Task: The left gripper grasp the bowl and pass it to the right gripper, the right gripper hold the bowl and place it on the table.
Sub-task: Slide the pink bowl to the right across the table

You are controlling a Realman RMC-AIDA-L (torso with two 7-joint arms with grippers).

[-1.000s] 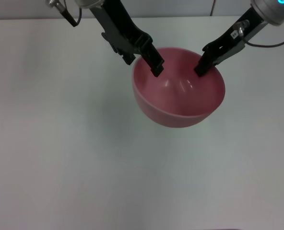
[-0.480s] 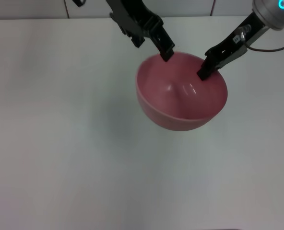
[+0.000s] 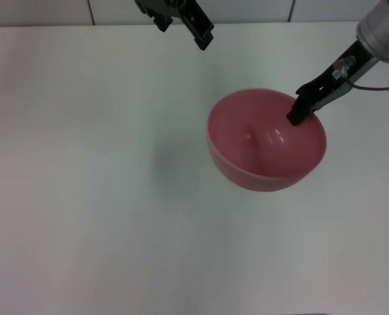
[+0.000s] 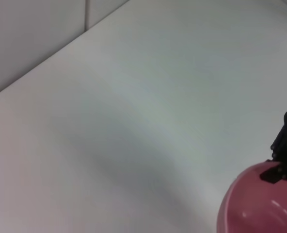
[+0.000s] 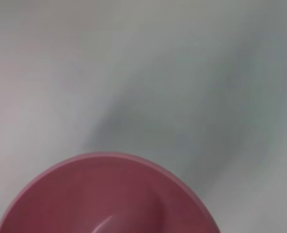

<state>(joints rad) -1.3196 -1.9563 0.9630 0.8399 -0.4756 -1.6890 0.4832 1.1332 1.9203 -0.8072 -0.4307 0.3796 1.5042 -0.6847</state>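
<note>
My right gripper [image 3: 298, 113] has its fingers clamped on the far-right rim of the bowl [image 3: 267, 141] above the counter [image 3: 83, 197] (left gripper [image 3: 204, 34] clear, near the top centre, fingers unreadable), so only placing remains.

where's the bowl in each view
Head view: the bowl is right of centre, its far-right rim pinched by the right gripper.
Left wrist view: only part of the bowl shows, in the lower right corner.
Right wrist view: the bowl fills the bottom, cut off by the edge.
Shared landmark: the table, white around the bowl in all three.
</note>
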